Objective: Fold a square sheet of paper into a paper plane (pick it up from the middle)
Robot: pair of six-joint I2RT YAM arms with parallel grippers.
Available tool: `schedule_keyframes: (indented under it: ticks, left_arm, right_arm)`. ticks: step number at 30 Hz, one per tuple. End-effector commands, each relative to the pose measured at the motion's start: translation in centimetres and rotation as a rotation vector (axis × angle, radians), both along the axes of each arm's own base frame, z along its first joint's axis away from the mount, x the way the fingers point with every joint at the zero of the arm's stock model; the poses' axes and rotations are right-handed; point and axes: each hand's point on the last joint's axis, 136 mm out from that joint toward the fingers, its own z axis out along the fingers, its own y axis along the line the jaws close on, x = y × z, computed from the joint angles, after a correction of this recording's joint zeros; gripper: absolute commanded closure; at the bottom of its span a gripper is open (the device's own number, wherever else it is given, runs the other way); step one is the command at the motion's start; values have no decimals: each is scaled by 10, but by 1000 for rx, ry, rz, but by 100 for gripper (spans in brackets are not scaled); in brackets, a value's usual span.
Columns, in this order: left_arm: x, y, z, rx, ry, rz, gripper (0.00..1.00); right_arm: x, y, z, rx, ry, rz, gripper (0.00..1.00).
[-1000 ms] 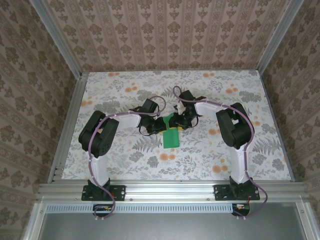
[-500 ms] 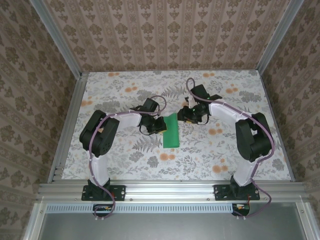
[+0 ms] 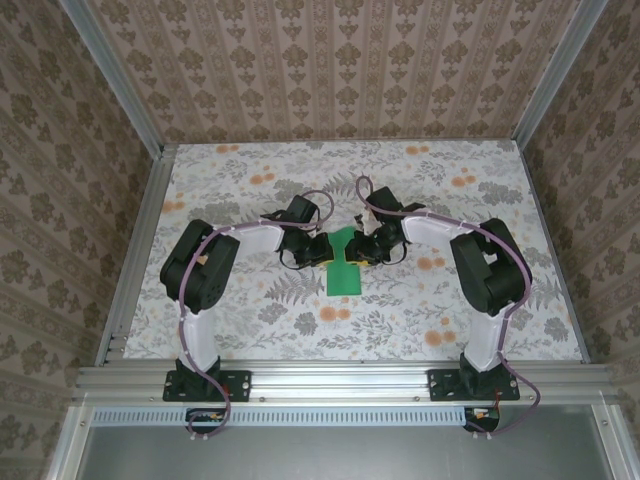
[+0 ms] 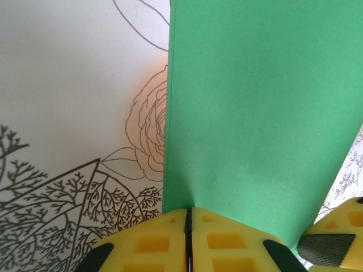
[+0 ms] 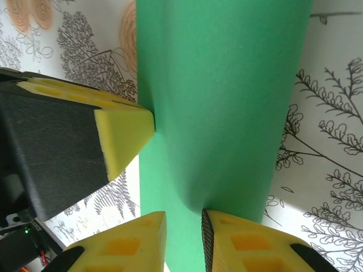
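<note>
The green sheet of paper [image 3: 343, 272] lies on the floral counter [image 3: 250, 320] as a narrow folded strip, and the two grippers meet at about the middle of its length.

The left gripper [image 3: 322, 250] sits just to the left of the strip. In the left wrist view its two yellow fingers are pressed flat together, and the edge of the paper [image 4: 255, 113] enters the seam between them, so the left gripper [image 4: 188, 211] is clamped on the sheet. From that grip the paper runs straight ahead of the fingers.

The right gripper [image 3: 364, 248] comes in from the opposite side, directly across the strip from the left one. In the right wrist view its yellow fingers [image 5: 241, 241] stand a narrow gap apart. The paper [image 5: 221, 102] runs into that gap and lifts in a slight curl just ahead of them. The right gripper [image 5: 183, 218] is therefore slightly open and straddles the edge. A yellow pad of the left gripper [image 5: 123, 135] touches the paper's far edge, just ahead and to the left of the right fingers.

The rest of the strip runs on both ways from the grippers, toward the arm bases and toward the back.
</note>
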Motion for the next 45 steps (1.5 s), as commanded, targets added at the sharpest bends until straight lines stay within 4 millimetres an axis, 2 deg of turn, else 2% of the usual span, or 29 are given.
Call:
schedule_keyframes:
  ticks: [1,12,28,32,38,40,45]
  left_arm:
    - [-16,24,-41,154,74,0,90]
    - [-12,24,-38,159,62,-2,88]
    - [-14,31,-42,198,66,2,89]
    - [-14,32,-42,202,64,1,89]
    - [-11,28,-38,186,56,-3,89]
    - [-11,27,-37,182,54,-4,89]
    - [-8,25,-35,176,46,0,88]
  right_arm:
    - [-2,3,-8,28,30,-9,74]
    - [-4,-6,-25,-26,48,-28,74]
    - [-1,-24,-31,-108,36,-71,74]
    - [-1,-15,-23,-44,35,-67,74]
    - [-2,5,15,133,-37,-42,73]
    - [-6,5,18,148,-34,-41,73]
    - [-23,7,12,190,19,-55,73]
